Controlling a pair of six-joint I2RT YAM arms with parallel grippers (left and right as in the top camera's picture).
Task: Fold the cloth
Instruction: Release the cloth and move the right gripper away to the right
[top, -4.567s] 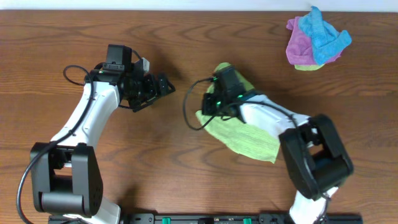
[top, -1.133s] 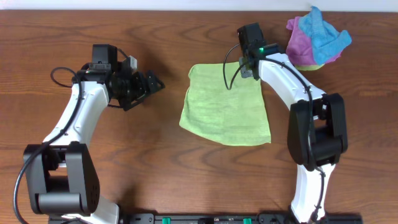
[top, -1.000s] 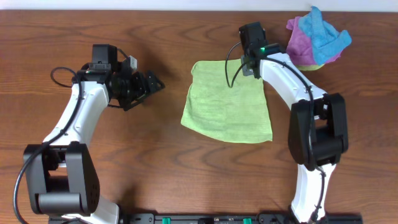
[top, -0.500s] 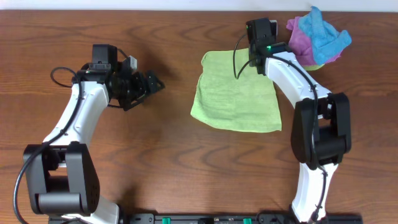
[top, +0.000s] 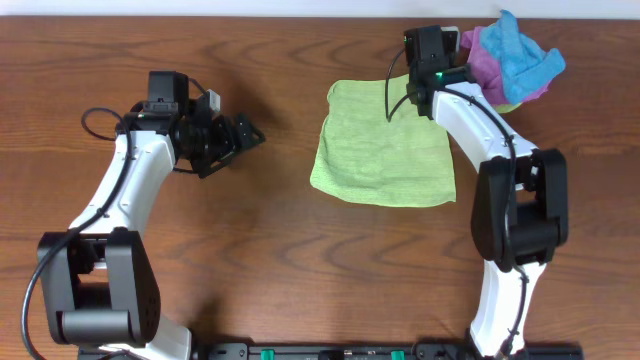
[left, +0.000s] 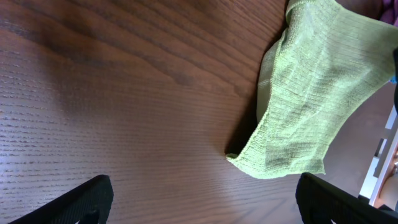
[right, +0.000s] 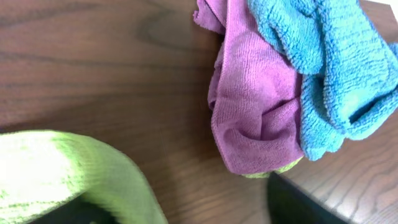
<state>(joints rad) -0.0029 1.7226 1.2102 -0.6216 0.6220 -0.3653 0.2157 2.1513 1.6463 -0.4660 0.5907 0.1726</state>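
Lime cloth (top: 383, 145) lies mostly spread on the worktop (top: 280, 250), its far corner still raised at the right hand (top: 437, 42), whose fingers stand apart, gripping nothing. The left hand (top: 245, 135), wide open and empty, is well away from the cloth. Best next: pinch 2 neighbouring corners low, then carry them evenly across.

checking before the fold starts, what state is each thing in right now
lime-green cloth: mostly spread out on the table, its far corner still raised, not folded yet
purple cloth: crumpled in a heap
blue cloth: crumpled, lying on the purple cloth
left tool: open, empty, off to the cloth's side
right tool: open, at the cloth's far corner
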